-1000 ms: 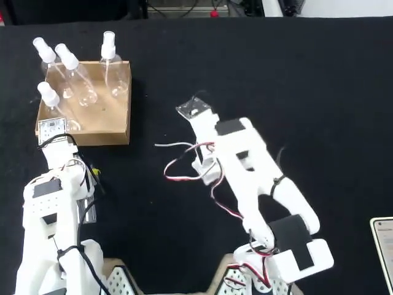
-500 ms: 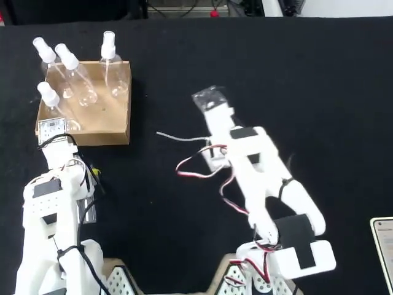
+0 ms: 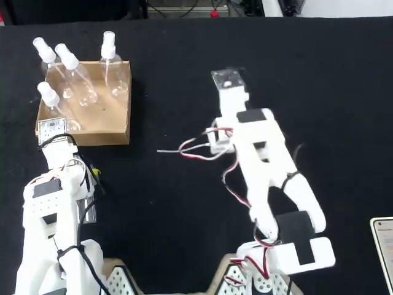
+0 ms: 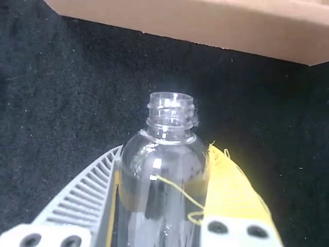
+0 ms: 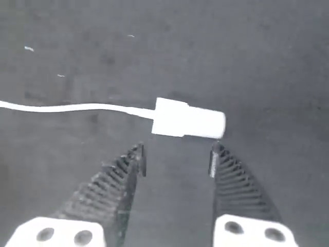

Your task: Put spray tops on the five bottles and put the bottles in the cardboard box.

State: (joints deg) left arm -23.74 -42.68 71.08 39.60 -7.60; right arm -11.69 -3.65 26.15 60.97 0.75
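Note:
A cardboard box stands at the far left of the black table, with several clear bottles in it, each wearing a white spray top. My left gripper is shut on a clear bottle with a bare threaded neck, just in front of the box wall. In the high view the left gripper sits by the box's near left corner. A white spray top is held on its side above the table, its thin tube trailing away. My right gripper is part shut on it, near the table's middle.
A white flat object lies at the right edge. Both arm bases stand at the front edge. Red and white cables hang beside the right arm. Open black table lies to the right and far side.
My right arm has swung to the right and farther out across the table. The left arm and its bottle have not moved.

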